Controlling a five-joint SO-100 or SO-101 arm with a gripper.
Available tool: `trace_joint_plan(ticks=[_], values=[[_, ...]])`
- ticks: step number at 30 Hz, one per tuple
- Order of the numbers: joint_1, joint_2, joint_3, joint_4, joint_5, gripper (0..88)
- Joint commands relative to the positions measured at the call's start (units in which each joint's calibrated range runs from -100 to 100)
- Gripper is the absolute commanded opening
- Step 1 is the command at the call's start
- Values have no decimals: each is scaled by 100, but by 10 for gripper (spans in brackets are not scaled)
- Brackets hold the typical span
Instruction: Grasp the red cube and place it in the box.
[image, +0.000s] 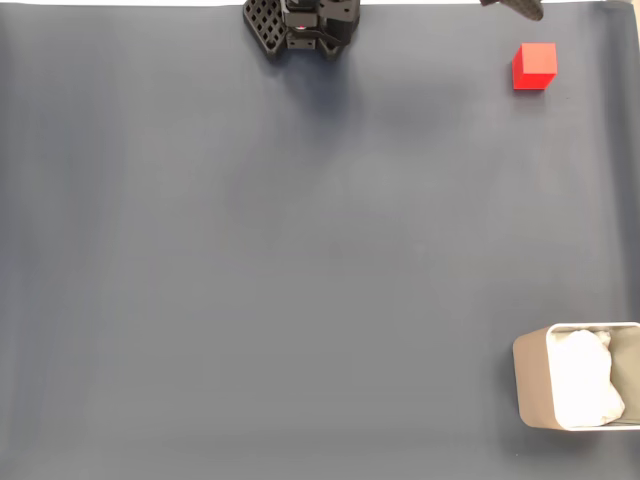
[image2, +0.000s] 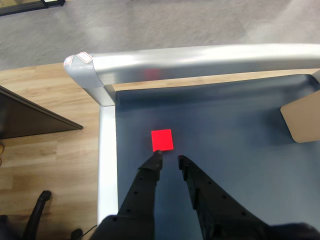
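Dark blue-grey table mat (image: 300, 260), red cube (image: 534, 66) resting far right in the fixed view, box (image: 530, 385) standing near right

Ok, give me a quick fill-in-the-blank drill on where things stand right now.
1. In the fixed view, the cube on the dark mat is coloured ____.
2. In the fixed view, the box sits in the lower ____ corner.
3. In the wrist view, the gripper is ____, with a gap between its fingertips.
4. The box's lining is coloured ____.

Missing words: red; right; open; white
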Motion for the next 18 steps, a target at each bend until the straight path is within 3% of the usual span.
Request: trace_joint_plan(ticks=[1, 18], values=[[-57, -140, 74, -199, 93, 87], [85, 51, 1005, -1322, 200, 236]])
